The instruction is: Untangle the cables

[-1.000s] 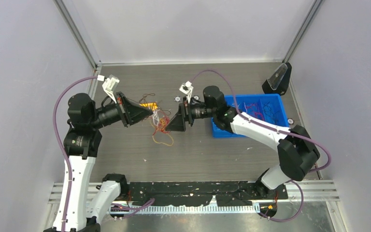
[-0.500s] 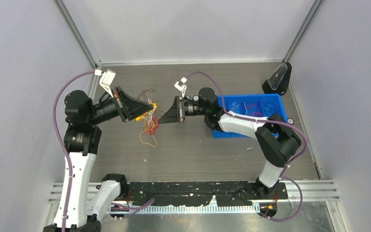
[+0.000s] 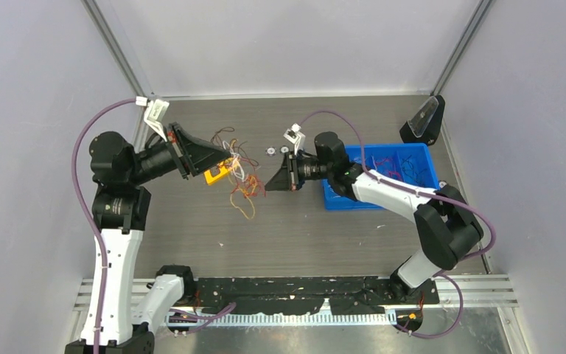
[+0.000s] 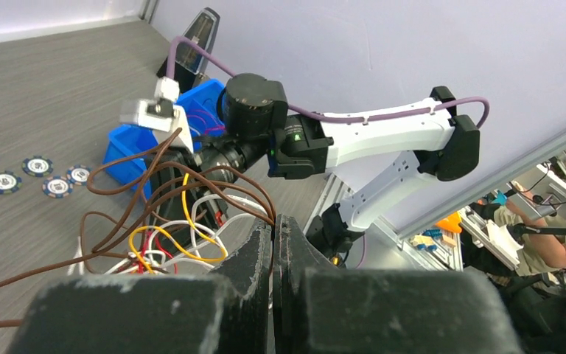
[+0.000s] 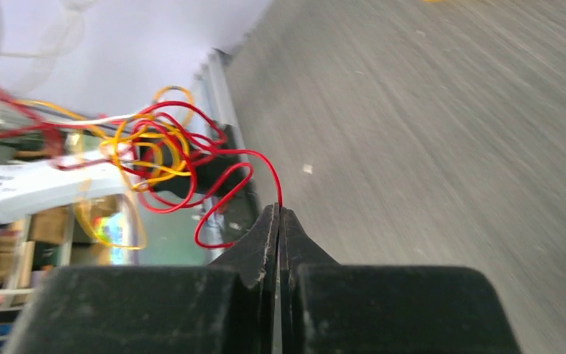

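**benchrat:** Can anyone actually read any writing in these shots? Labels, brand names, numbers, anything?

**wiredup:** Nope, nothing legible from any of the three views. Closest thing is the little round blue-and-white chips (image 4: 37, 166) lying on the table (image 4: 44, 74), over on the far side. They've got some kind of pattern around the face, but it's way too small to tell if it's lettering. The blue bin (image 3: 380, 195) on the right shows no print I can make out either.
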`<state>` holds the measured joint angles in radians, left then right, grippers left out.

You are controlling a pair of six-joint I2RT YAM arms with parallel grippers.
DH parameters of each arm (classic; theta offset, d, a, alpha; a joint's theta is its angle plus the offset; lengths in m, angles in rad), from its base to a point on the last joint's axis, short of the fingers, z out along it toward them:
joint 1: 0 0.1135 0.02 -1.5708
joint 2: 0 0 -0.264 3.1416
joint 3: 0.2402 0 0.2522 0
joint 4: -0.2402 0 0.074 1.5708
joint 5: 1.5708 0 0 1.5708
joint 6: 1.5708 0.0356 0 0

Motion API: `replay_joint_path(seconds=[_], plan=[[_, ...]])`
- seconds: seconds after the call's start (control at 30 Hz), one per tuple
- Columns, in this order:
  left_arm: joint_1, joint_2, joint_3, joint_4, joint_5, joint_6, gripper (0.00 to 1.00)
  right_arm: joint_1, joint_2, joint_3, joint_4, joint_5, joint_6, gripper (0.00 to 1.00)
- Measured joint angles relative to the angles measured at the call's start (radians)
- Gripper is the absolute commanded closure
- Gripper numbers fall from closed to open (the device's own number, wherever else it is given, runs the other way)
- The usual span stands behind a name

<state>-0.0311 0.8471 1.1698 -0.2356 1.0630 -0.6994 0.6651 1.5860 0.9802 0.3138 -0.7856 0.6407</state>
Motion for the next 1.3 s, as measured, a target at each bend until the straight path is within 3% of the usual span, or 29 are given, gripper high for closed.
replay_joint_path(seconds=[0.23,0.43,0.5,0.53,0.57,0.6,0.63,0.77,0.9,1.1,1.3], plan=[[0.024,0.076,0.156,0.016,0.0,-0.004,1.0,-0.037,0.006,-0.021,-0.368,0.237,-0.376,0.95],[0.059,0.134,0.33,0.097,-0.008,-0.038,1.0,-0.061,0.034,-0.066,-0.566,0.347,-0.57,0.94],[0.06,0.144,0.357,0.119,-0.009,-0.052,1.0,-0.061,0.026,-0.064,-0.594,0.31,-0.611,0.72],[0.06,0.146,0.36,0.129,-0.01,-0.055,1.0,-0.061,0.018,-0.061,-0.607,0.281,-0.619,0.52],[0.06,0.146,0.358,0.133,-0.012,-0.058,1.0,-0.061,0.008,-0.057,-0.614,0.257,-0.618,0.42],[0.06,0.146,0.354,0.137,-0.014,-0.06,1.0,-0.061,-0.01,-0.05,-0.617,0.225,-0.604,0.26],[0.06,0.145,0.348,0.142,-0.016,-0.061,1.0,-0.061,-0.035,-0.037,-0.613,0.193,-0.586,0.17],[0.059,0.13,0.288,0.163,-0.028,-0.08,1.0,-0.055,-0.148,0.062,-0.498,0.078,-0.389,0.05],[0.045,0.126,0.22,0.175,-0.049,-0.093,1.0,-0.031,-0.185,0.169,-0.269,0.001,-0.128,0.01],[-0.003,0.126,0.167,0.182,-0.06,-0.106,1.0,0.055,-0.117,0.198,-0.005,-0.036,0.203,0.04],[-0.008,0.126,0.164,0.193,-0.06,-0.106,1.0,0.139,0.058,0.257,0.077,-0.023,0.378,0.01]])
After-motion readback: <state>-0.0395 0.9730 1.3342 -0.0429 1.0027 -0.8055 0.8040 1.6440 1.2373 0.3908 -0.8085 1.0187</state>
